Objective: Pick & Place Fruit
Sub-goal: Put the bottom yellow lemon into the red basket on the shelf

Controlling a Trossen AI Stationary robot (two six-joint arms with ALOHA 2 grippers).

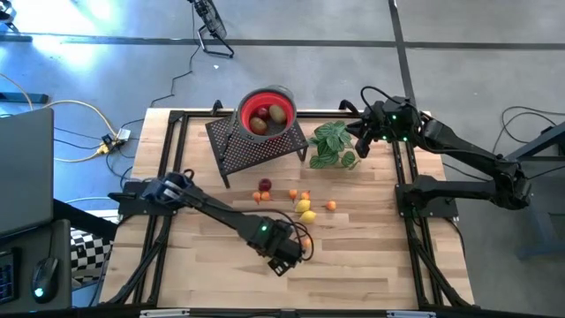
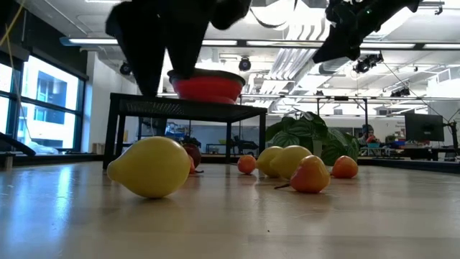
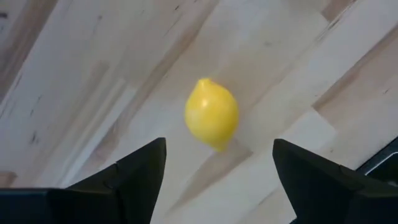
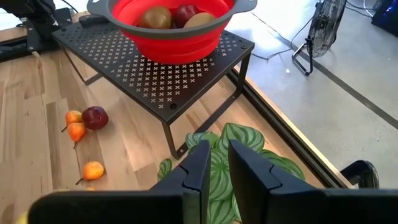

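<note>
Left wrist view tells the most: the left pincer (image 3: 214, 171) hangs over the wooden tabletop (image 3: 81, 74) with its two dark fingers wide apart and holding nothing. A smooth yellow plastic lemon (image 3: 211, 114) lies on the wood just ahead of the gap, centred between the fingers, its long axis roughly along the line into the gap. Further right wait other small fruits (image 1: 305, 205), behind them the red bowl (image 1: 267, 111) on its black perforated stand (image 1: 256, 144). Far right, the right pincer (image 4: 214, 165) waits almost closed and empty above the green leafy plant (image 4: 242, 149). I judge the left arm much nearer.
</note>
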